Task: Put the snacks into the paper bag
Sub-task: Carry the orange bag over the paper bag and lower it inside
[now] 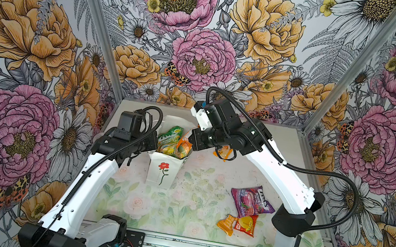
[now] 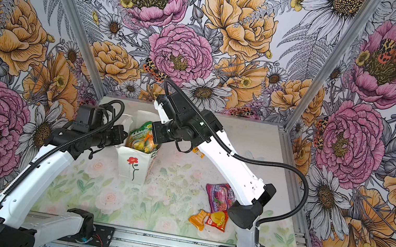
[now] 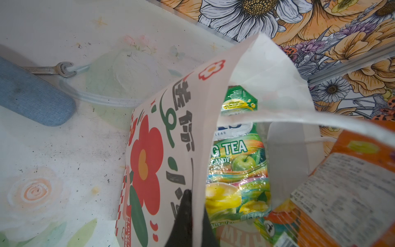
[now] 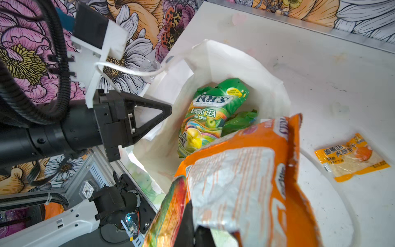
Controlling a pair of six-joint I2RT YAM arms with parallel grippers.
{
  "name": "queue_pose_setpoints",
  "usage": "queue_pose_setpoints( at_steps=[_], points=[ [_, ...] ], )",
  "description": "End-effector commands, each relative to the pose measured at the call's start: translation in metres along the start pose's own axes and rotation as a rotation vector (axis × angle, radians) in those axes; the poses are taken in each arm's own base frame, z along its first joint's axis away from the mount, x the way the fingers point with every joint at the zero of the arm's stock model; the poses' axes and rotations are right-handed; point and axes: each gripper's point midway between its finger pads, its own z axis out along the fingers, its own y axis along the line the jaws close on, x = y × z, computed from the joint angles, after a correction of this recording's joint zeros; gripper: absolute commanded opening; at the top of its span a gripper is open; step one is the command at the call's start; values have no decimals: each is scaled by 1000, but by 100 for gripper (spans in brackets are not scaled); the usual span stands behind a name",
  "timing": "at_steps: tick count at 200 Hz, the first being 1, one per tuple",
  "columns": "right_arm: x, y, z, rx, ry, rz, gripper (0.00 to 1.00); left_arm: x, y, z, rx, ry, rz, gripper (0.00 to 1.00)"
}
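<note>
Supervisor: Bag first. How does it look from your seat?

Operator: I see a tall white paper bag [image 1: 160,175] with a red flower on a black stem printed on its front. It stands upright on the floral-printed table [image 1: 176,208], toward the back and left of centre. Its mouth gapes open, and a thin white cord handle [image 4: 128,71] loops off the rim. The side facing my left wrist camera carries a bigger red flower and dark lettering.

Supervisor: And the fingers?

Operator: On my left gripper [image 3: 193,218] they are pressed together, pinching the bag's paper wall at the rim. On my right gripper [image 4: 193,228] they are clamped on a large glossy orange plastic packet [image 4: 245,181], which hangs tilted at the bag's mouth. I cannot tell whether its end is past the rim.

Supervisor: The other snacks?

Operator: Inside the bag, a glossy green-and-yellow packet marked Spring Tea [image 4: 205,119] leans beside a plain green packet [image 4: 239,122]. A small orange-yellow sachet [image 4: 352,158] lies flat on the table near the bag, under my right arm. A purple packet [image 1: 250,200], a small red-and-yellow packet [image 1: 245,224] and a small orange packet [image 1: 226,224] lie clustered at the front right, well apart from the bag.
</note>
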Motion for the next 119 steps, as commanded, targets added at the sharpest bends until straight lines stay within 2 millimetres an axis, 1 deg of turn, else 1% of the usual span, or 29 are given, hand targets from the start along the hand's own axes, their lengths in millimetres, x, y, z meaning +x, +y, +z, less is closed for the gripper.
queue_pose_setpoints(
  at_steps=[1, 22, 49, 119],
  points=[
    [3, -4, -4, 34, 18, -51, 0, -27, -22, -10, 105, -107, 28, 0],
    [6, -10, 3, 39, 46, -44, 0, -26, -27, -11, 128, -105, 33, 0],
    [9, -11, 17, 31, 79, -36, 0, -26, -30, -13, 144, -109, 40, 0],
    [15, -22, 63, 50, 147, -15, 0, -23, -33, -11, 151, -98, 51, 0]
  ],
)
